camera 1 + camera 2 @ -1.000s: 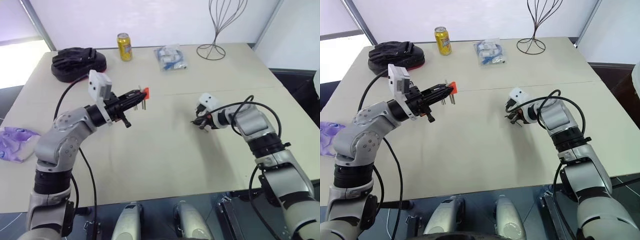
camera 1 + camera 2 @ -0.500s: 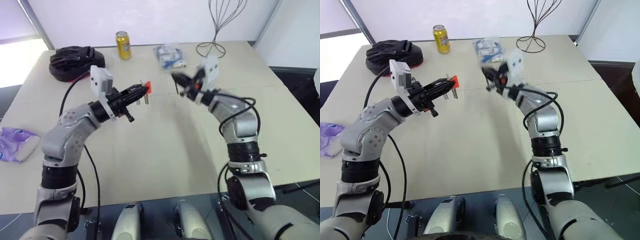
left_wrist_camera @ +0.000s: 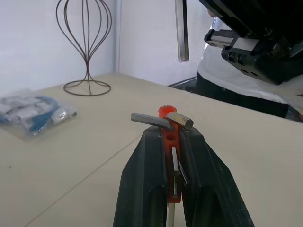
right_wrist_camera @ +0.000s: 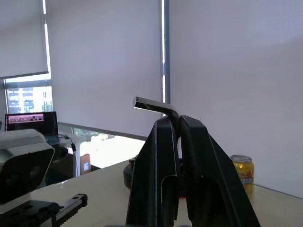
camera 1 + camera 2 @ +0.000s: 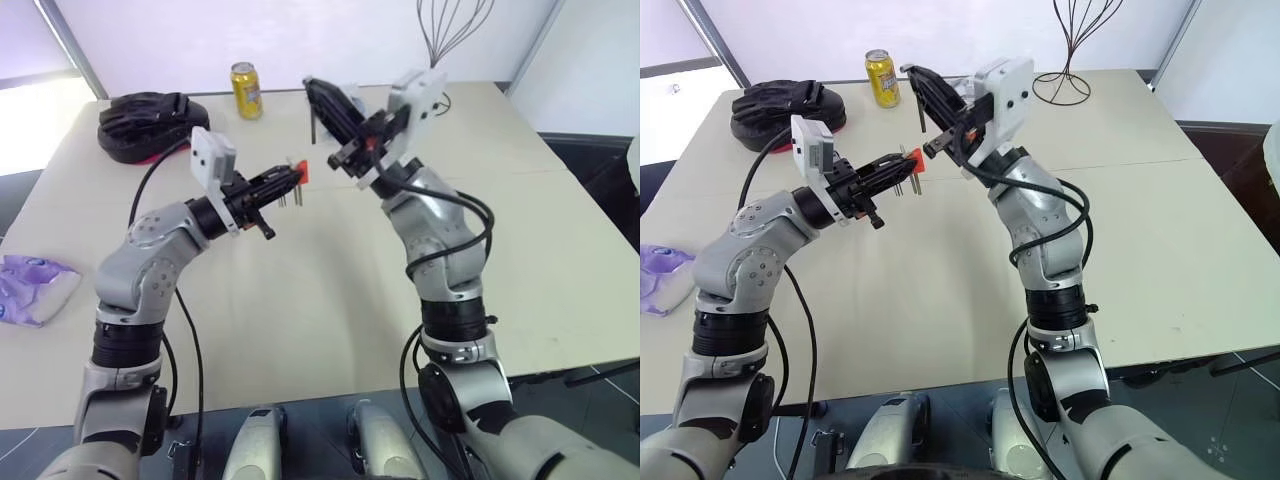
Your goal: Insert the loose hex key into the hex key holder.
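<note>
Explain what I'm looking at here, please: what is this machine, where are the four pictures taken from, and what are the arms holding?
This is a humanoid robot with two arms, each ending in a two-finger black gripper. Two pictures come from its head, looking down over a beige table; the other two come from a camera on each wrist, looking along the fingers. The left gripper is shut on the hex key holder, a red block with grey keys sticking out. The right gripper, raised above it, is shut on the loose hex key. On the table's far side lie a yellow can, a black glove, a plastic bag and a wire stand.
</note>
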### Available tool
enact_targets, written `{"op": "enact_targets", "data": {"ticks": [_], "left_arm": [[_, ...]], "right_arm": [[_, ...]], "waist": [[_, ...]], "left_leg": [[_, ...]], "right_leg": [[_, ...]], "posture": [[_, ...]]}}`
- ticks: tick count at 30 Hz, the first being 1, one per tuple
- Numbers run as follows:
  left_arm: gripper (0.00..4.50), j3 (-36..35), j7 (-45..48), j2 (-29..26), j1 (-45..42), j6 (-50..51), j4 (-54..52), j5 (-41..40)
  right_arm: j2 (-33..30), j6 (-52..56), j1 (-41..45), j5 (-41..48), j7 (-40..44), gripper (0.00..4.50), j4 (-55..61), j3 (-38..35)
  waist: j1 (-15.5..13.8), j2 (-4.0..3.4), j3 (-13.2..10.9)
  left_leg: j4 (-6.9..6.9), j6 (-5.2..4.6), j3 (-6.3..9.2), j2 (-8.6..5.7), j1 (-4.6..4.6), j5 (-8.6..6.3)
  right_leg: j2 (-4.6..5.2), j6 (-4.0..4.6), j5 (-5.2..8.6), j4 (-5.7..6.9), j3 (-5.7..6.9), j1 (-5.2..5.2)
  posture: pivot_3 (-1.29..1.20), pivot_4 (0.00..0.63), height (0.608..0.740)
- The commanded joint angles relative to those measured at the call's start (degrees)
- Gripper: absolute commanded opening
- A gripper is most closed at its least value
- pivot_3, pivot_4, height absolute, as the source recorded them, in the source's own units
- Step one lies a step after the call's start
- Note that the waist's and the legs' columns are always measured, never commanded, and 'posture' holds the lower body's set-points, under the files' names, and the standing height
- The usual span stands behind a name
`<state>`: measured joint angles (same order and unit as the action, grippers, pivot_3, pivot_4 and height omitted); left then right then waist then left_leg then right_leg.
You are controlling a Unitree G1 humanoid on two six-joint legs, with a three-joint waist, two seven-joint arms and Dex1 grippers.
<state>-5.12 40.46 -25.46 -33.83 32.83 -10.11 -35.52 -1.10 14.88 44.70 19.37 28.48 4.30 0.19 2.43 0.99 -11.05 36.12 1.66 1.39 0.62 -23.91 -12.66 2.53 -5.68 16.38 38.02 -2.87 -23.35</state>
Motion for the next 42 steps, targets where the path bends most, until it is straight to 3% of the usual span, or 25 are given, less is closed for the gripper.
{"op": "enact_targets", "data": {"ticks": [1, 22, 42], "left_arm": [[0.0, -0.3, 0.6, -0.7, -0.4, -0.7, -1.9, -0.1], [0.0, -0.6, -0.4, -0.1, -1.2, 0.1, -3.2, -0.8], [0.0, -1.0, -0.8, 0.3, -2.1, 0.2, -2.2, -1.0]], "right_arm": [[0.5, -2.9, -0.2, -0.6, 0.7, 0.06, 1.3, 2.3], [-0.9, -7.4, 1.5, -1.9, 0.2, 0.06, -5.0, 3.2], [-1.4, -6.8, 1.6, -1.3, 0.9, 0.06, -3.4, 3.6]], "waist": [[0.0, 0.0, 0.0], [0.0, 0.0, 0.0], [0.0, 0.0, 0.0]], "left_leg": [[0.0, 0.0, 0.0, 0.0, 0.0, 0.0], [0.01, 0.0, 0.0, 0.0, 0.0, 0.0], [0.01, 0.0, 0.0, 0.0, -0.01, 0.0]], "right_leg": [[0.0, 0.0, 0.0, 0.0, 0.0, 0.0], [0.01, 0.0, 0.0, 0.0, 0.0, 0.0], [0.01, 0.0, 0.0, 0.0, 0.0, 0.0]], "posture": [[0.0, 0.15, 0.74], [0.0, 0.15, 0.74], [0.0, 0.15, 0.74]]}}
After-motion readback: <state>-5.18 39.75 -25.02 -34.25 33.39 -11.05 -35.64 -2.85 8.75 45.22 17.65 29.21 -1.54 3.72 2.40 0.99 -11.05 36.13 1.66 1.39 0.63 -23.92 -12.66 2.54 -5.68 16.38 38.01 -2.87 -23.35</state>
